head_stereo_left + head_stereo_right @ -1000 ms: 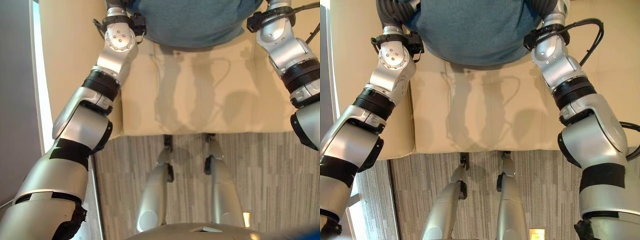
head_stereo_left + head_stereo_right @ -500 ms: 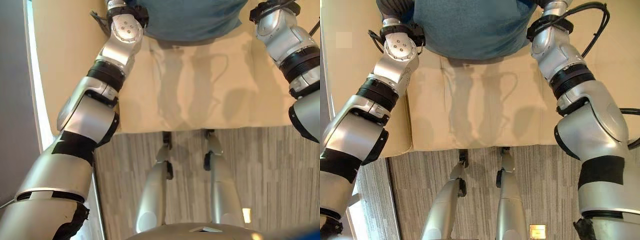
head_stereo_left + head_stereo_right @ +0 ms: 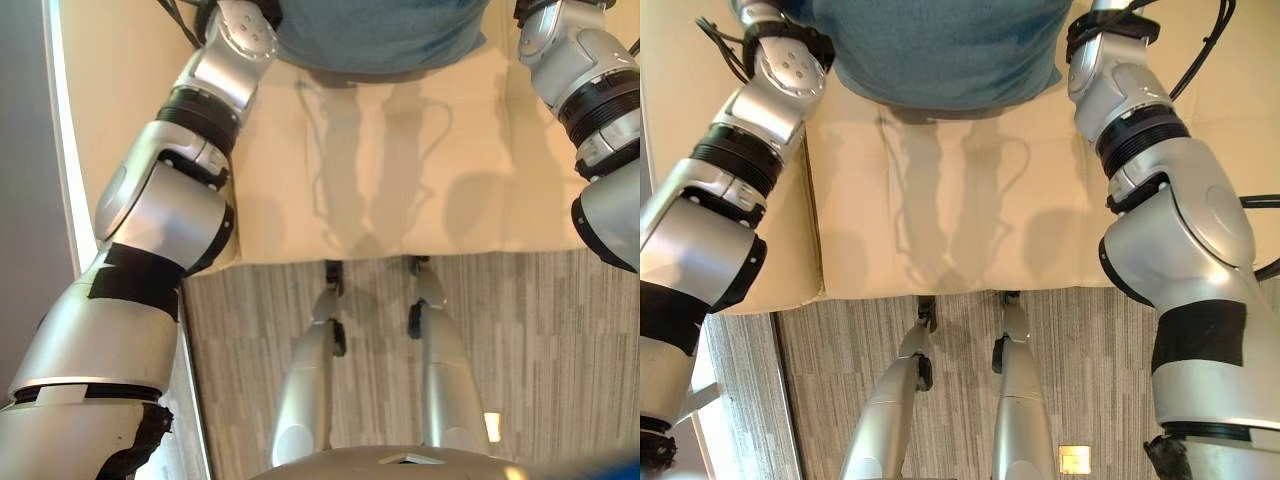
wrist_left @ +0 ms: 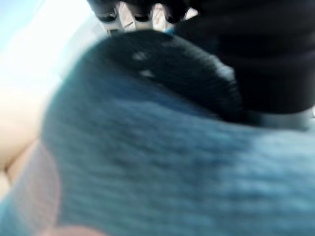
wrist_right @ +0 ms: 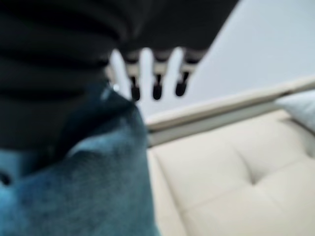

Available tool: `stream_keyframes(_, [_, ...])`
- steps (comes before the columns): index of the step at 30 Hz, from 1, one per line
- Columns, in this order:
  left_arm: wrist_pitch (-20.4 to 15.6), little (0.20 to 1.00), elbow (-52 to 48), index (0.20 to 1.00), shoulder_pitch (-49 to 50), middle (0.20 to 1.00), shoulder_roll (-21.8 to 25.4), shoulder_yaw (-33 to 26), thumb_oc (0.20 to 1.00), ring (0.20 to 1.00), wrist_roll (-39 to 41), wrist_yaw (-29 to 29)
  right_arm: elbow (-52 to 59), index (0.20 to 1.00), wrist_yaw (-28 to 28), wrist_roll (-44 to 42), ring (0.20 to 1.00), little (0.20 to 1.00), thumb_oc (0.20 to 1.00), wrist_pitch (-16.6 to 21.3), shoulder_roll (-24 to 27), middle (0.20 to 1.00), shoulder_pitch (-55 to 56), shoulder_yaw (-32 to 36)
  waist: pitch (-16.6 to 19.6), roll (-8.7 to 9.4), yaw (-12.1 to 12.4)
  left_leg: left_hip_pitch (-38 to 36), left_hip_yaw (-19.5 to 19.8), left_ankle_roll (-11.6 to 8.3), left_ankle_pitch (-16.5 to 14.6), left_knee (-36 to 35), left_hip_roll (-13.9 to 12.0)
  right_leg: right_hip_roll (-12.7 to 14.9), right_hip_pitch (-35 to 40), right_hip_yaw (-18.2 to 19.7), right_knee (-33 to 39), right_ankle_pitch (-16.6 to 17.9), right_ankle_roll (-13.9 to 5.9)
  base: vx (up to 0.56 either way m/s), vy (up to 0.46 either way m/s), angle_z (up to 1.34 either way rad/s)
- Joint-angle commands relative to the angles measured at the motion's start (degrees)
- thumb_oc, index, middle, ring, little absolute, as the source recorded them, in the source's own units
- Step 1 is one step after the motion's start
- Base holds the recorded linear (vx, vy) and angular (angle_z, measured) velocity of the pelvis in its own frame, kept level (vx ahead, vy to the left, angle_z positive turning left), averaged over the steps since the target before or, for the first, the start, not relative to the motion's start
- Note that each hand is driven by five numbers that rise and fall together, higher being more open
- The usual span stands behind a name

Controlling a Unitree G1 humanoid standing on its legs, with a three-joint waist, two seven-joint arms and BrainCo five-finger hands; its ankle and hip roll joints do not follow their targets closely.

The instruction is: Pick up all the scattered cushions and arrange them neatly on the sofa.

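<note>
Teal cushion (image 3: 940,50) over the cream sofa (image 3: 960,220) seat toward its back edge, pressed between left hand (image 4: 142,10) and right hand (image 5: 157,73), fingers of both straight.

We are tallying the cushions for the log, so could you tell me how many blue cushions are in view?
1. A blue cushion is held above the cream sofa's seat, between the left hand and right hand. Others may lie outside the views.
</note>
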State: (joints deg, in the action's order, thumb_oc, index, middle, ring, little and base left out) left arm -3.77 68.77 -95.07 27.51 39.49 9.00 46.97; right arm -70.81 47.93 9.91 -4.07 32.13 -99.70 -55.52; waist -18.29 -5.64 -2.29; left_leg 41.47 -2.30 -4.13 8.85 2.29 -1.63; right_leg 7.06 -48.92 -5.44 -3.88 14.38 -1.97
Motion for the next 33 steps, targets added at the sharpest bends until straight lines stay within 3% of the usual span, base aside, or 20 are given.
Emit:
stream_keyframes(1, [0.0,1.0,5.2,1.0,-5.4,1.0,1.8,1.8,1.0,1.0,-3.1,0.4,-9.0,1.0,-0.3,2.5,1.0,1.0,1.0,-0.8,-2.3,1.0,-5.8,-4.8,0.4,-0.92,0.2,-0.6,4.7,-0.85,-3.4,1.2,0.3,-1.3,3.3,0.1,-4.7,-9.7,-5.45,0.0,0.0,0.0])
stream_keyframes(5, [-0.2,1.0,6.7,1.0,-6.3,1.0,3.3,2.5,1.0,1.0,-1.9,-1.4,-10.5,1.0,-1.8,1.6,1.0,1.0,1.0,-0.6,-0.3,1.0,-6.8,-6.2,0.7,-0.96,0.4,-0.7,4.8,-0.91,-3.2,0.8,0.4,-1.3,3.4,0.1,-4.6,-9.6,-5.45,0.0,0.0,0.02])
stream_keyframes(16, [-2.1,1.0,10.8,1.0,-5.4,1.0,16.3,3.1,1.0,1.0,3.3,-6.3,-12.9,1.0,-3.1,-3.7,1.0,1.0,1.0,1.7,9.8,1.0,-9.6,-9.3,1.7,-0.36,0.8,-2.2,4.8,-1.38,-3.0,0.8,0.1,-1.4,5.0,0.1,-4.5,-9.3,-5.45,0.0,0.0,0.0])
stream_keyframes(25, [-3.6,1.0,12.1,1.0,-3.2,1.0,21.5,2.3,1.0,1.0,5.4,-9.2,-12.5,1.0,-4.4,-4.7,1.0,1.0,1.0,2.5,13.1,1.0,-9.8,-10.4,2.2,0.0,0.7,-3.3,4.4,-1.61,-3.1,0.4,-0.1,-1.5,6.2,0.0,-4.1,-9.1,-5.41,0.0,0.0,0.0])
stream_keyframes(31, [-7.9,1.0,4.3,1.0,6.4,1.0,23.1,-5.1,1.0,1.0,9.9,-10.0,-4.1,1.0,-6.0,-3.6,1.0,1.0,1.0,3.2,20.2,1.0,-4.0,-9.1,2.2,0.54,0.7,-4.3,4.2,-1.68,-3.0,0.3,-0.2,-1.5,7.7,-0.4,-3.8,-9.3,-5.31,0.0,0.0,0.0])
stream_keyframes(33, [-12.6,1.0,-6.7,1.0,17.3,1.0,22.9,-11.5,1.0,1.0,13.1,-11.4,8.1,1.0,-9.0,-4.1,1.0,1.0,1.0,4.6,26.4,1.0,5.0,-3.5,2.0,1.19,0.7,-7.2,4.1,-1.81,-2.9,-1.0,-0.2,-1.2,10.9,-1.1,-2.6,-9.3,-5.32,0.0,0.0,0.0])
